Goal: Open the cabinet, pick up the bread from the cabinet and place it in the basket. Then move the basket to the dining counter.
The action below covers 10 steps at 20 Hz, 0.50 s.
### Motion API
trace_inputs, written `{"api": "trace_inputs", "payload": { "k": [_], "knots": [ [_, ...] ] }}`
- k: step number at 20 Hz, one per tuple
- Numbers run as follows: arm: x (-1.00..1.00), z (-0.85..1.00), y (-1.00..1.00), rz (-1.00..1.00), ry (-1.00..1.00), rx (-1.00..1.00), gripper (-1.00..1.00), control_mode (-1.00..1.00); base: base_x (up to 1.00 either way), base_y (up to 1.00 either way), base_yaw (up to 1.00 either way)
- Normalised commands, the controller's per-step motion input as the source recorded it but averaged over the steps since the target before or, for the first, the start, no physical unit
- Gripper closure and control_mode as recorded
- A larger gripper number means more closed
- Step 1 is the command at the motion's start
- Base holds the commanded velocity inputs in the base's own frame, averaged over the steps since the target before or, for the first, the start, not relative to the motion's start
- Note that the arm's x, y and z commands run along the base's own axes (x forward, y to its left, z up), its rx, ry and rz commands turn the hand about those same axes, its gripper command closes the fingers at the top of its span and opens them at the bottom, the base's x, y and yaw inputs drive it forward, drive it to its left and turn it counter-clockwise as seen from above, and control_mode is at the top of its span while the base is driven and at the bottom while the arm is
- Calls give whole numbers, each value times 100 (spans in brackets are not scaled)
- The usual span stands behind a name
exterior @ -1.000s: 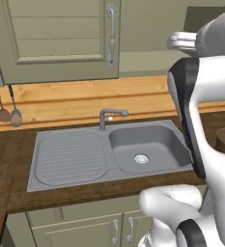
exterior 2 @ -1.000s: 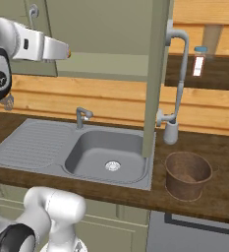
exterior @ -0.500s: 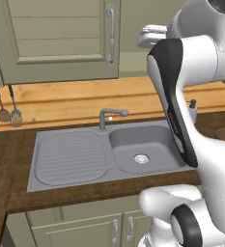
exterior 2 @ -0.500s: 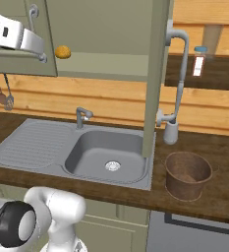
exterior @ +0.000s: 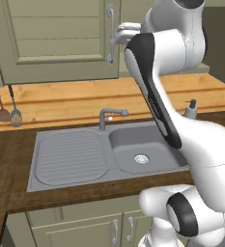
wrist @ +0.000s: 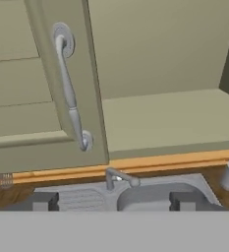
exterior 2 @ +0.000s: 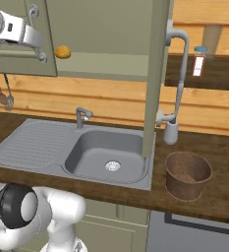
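Dropped small golden-orange bun (exterior 2: 62, 51) onto sage-green cabinet (exterior 2: 111, 64) shelf's left edge; gripper (wrist: 113, 201) jaws now apart. Light, soft, likely rolls: pinch gently across middle.

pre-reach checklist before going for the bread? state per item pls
1. Cabinet door swung open: ok.
2. Claw open, holding nothing: ok.
3. Claw off the handle: ok, the handle sits ahead, not between the jaws.
4. Bread on the cabinet shelf, unobstructed: no, the closed left door is in the way.
5. Basket upright on the counter, right of the sink: ok.
6. Basket empty: cannot tell.
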Motion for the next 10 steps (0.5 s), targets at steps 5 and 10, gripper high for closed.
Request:
{"api": "trace_inputs", "payload": {
  "k": [5, 10],
  "knots": [
    [63, 0, 20, 0, 0, -10, -100, -100, 0, 0, 0],
    [62, 0, 28, 0, 0, -9, -100, -100, 0, 0, 0]
  ]
}}
